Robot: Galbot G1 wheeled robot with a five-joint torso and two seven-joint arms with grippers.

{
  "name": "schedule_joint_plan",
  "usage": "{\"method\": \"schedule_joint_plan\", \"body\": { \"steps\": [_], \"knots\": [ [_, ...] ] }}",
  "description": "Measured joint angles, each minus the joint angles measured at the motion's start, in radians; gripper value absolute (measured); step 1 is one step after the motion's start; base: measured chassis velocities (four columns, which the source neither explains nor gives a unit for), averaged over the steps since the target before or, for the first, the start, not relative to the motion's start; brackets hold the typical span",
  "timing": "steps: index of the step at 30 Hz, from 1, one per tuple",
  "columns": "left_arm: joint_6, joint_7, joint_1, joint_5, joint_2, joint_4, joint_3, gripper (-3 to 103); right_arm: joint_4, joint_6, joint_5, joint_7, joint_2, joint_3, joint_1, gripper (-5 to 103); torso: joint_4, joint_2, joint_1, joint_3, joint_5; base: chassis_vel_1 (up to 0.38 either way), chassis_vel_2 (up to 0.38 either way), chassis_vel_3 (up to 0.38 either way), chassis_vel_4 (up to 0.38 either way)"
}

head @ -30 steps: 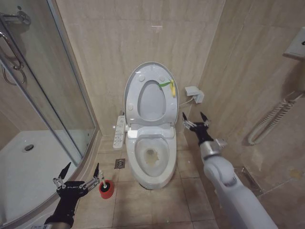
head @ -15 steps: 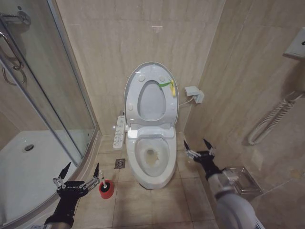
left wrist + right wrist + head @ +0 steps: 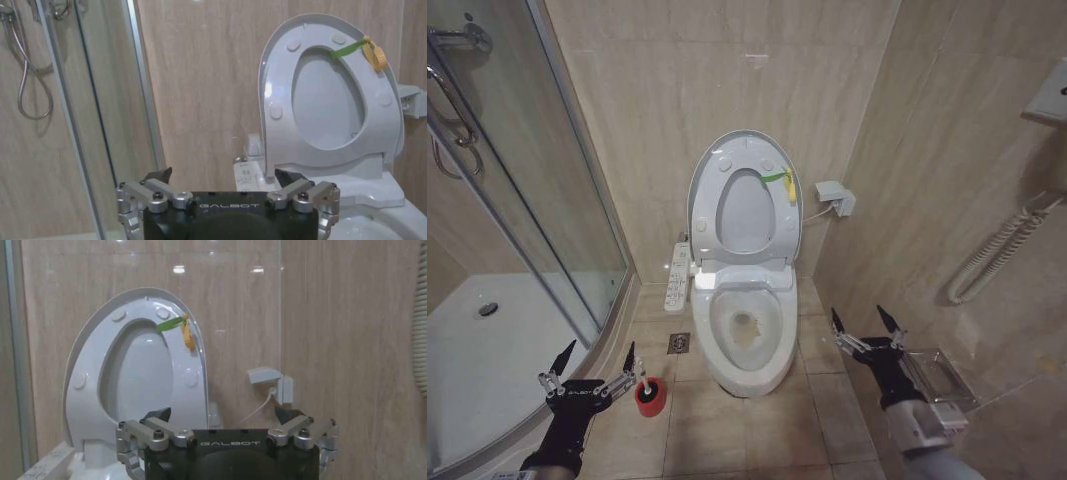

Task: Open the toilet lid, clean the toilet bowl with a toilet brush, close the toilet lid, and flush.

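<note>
The toilet lid [image 3: 699,185] stands raised against the back wall, with the ring seat up in front of it; it also shows in the wrist views [image 3: 327,100] [image 3: 137,372]. Below it the toilet bowl [image 3: 773,352] lies uncovered, a long button panel [image 3: 676,277] along its left side. The toilet brush [image 3: 649,394] sits in its red cup on the floor, left of the bowl. My left gripper [image 3: 598,350] [image 3: 223,175] hangs open just left of the brush, holding nothing. My right gripper [image 3: 858,315] [image 3: 223,412] is open and empty, low to the right of the bowl.
A curved glass shower enclosure [image 3: 547,200] closes off the left side. A floor drain [image 3: 678,343] lies between panel and brush. A wall socket box [image 3: 832,194] with a cable sits right of the lid. A metal wall holder [image 3: 939,372] and a coiled hose [image 3: 997,250] are on the right.
My right arm has drawn back and down from beside the raised lid to a low spot right of the bowl, still open. The left arm has not moved.
</note>
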Motion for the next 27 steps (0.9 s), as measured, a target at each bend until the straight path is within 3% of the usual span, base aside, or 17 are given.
{"method": "schedule_joint_plan", "body": {
  "steps": [27],
  "knots": [
    [0.000, 0.000, 0.000, 0.000, 0.000, 0.000, 0.000, 100, 0.083, -0.016, -0.005, -0.011, 0.059, -0.007, -0.067, 100, 0.0001, 0.000, 0.000, 0.000, 0.0002, 0.000, 0.000, 0.000, 0.000]
  ]
}}
